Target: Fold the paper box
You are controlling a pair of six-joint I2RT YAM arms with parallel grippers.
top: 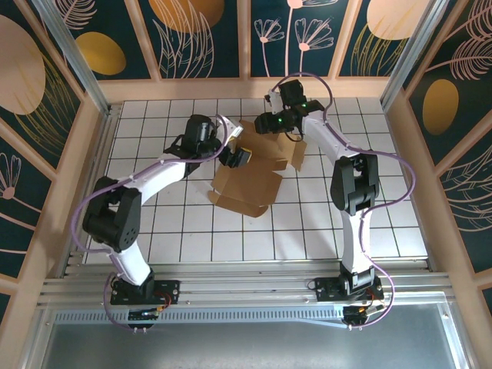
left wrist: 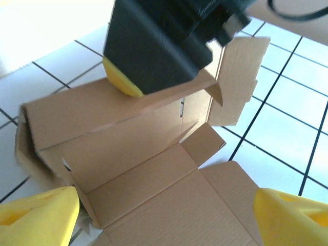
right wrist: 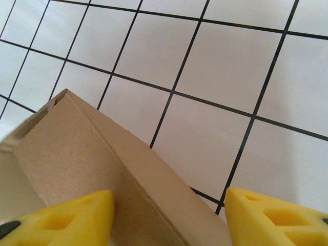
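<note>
**Box half-formed: one wall up, side flaps to come**

My left gripper (left wrist: 164, 218) hangs with jaws wide and holds nothing, well above the floor panel of the paper box (left wrist: 154, 174). My right gripper (right wrist: 166, 215) straddles the box's raised far wall; I cannot tell whether it clamps or only braces.

Judged step: standing the walls up. The next move calls for lifting a side flap along its crease and tucking the tab.

Material: brown kraft, matte, faintly ribbed, with sharply scored folds. White tiled table (right wrist: 230, 66) beneath the box.

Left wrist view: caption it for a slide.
Open left gripper above the partly folded paper box, the right gripper straddling its raised wall.
</note>
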